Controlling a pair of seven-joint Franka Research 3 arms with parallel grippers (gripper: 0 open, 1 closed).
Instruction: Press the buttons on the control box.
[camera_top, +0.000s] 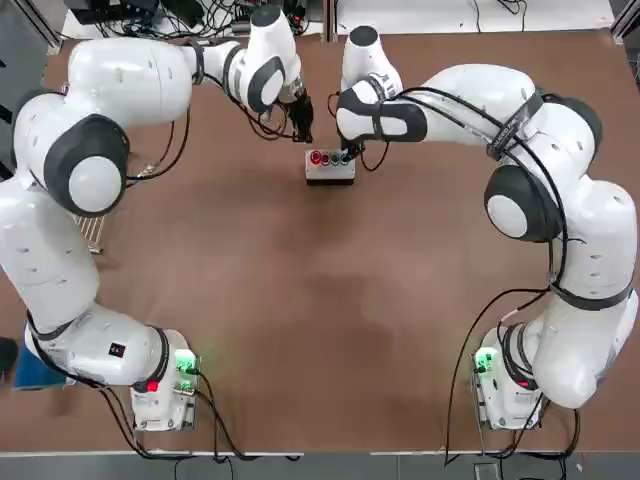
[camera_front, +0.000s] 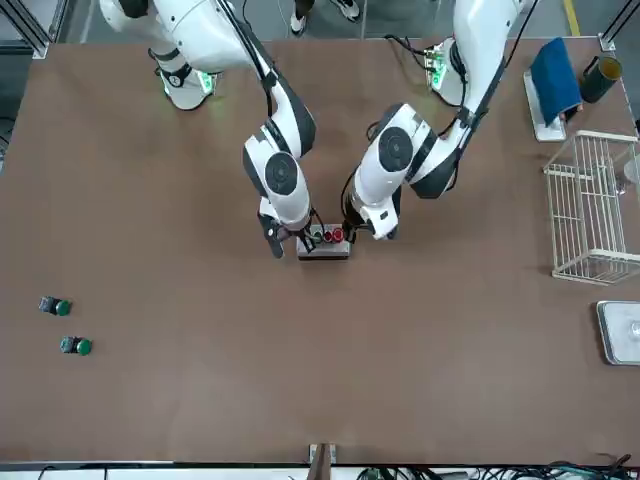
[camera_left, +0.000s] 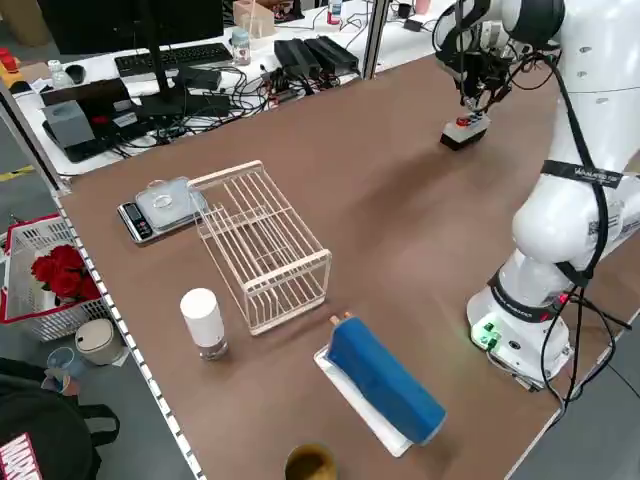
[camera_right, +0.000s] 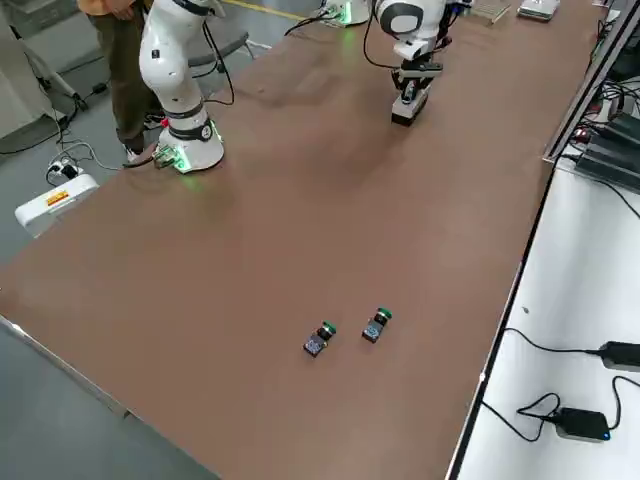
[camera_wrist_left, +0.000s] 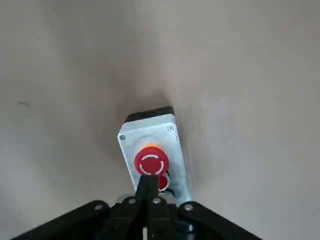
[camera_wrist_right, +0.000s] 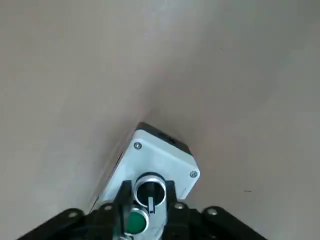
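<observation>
While pressed together, left fingers (camera_wrist_left: 148, 186) touch buttons (camera_top: 330, 157) | right fingers (camera_wrist_right: 145, 200) straddle control box's dark knob, narrowly parted

Overhead and front cameras face each other across the table (camera_top: 300, 330); side cameras look diagonally down. All share the control box (camera_top: 330, 166), seen nearest from both wrist cameras.

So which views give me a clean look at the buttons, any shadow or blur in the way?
Left wrist view: large red button sharp, shut fingertips over the one beside it. Right wrist view: dark button crisp, green one partly hidden between the fingers. Top view: control box small, half under both wrists, soft arm shadows on the table.
</observation>
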